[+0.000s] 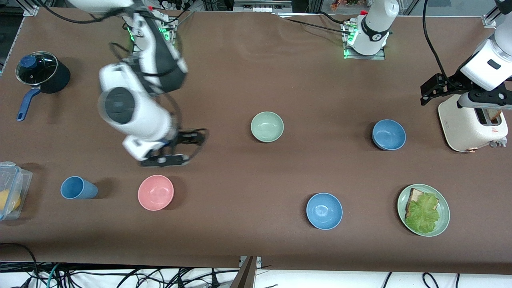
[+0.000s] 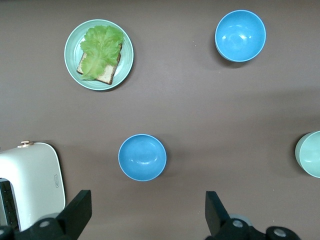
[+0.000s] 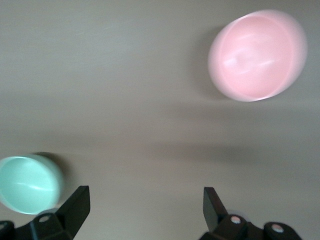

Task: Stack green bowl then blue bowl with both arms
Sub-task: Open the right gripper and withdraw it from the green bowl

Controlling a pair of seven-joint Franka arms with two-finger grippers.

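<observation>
The pale green bowl (image 1: 267,127) stands upright and empty near the middle of the table; its rim also shows in the left wrist view (image 2: 310,154) and the right wrist view (image 3: 27,183). One blue bowl (image 1: 389,135) (image 2: 142,157) sits near the toaster, a second blue bowl (image 1: 324,211) (image 2: 240,35) nearer the front camera. My right gripper (image 1: 180,149) (image 3: 145,210) hangs open and empty over bare table between the pink bowl and the green bowl. My left gripper (image 1: 430,90) (image 2: 147,215) waits open and empty, high beside the toaster.
A pink bowl (image 1: 155,192) (image 3: 257,55) and a blue cup (image 1: 78,188) stand toward the right arm's end, with a lidded pot (image 1: 40,74) and a plastic box (image 1: 10,192). A white toaster (image 1: 472,120) (image 2: 30,182) and a green plate (image 1: 444,218) (image 2: 70,47) with bread and lettuce are at the left arm's end.
</observation>
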